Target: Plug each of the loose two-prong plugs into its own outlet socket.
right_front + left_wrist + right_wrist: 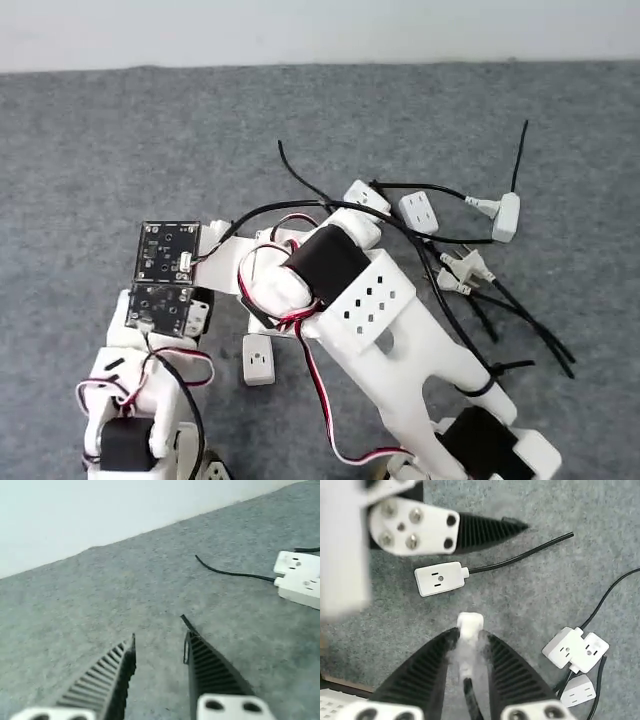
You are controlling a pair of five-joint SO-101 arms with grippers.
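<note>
My right gripper (pixel 470 640) is shut on a white plug (pixel 469 622) whose black cable runs back between the fingers. Just beyond it a white outlet socket (pixel 440 578) lies face up on the grey carpet, with a black cord leading off it. My left gripper (pixel 159 637) stands open and holds nothing, well above bare carpet. In the high view the right arm (pixel 370 300) lies across the middle, with a socket (pixel 258 358) beside it. Loose two-prong plugs (pixel 462 268) and another plug (pixel 506 216) lie at the right.
Two joined sockets (pixel 575 647) and a third socket (pixel 577 692) lie off to one side of the right gripper. The same pair of sockets (pixel 300 577) and a loose cable end (pixel 220 570) lie ahead of the left gripper. Black cables (pixel 520 320) trail across the right of the carpet.
</note>
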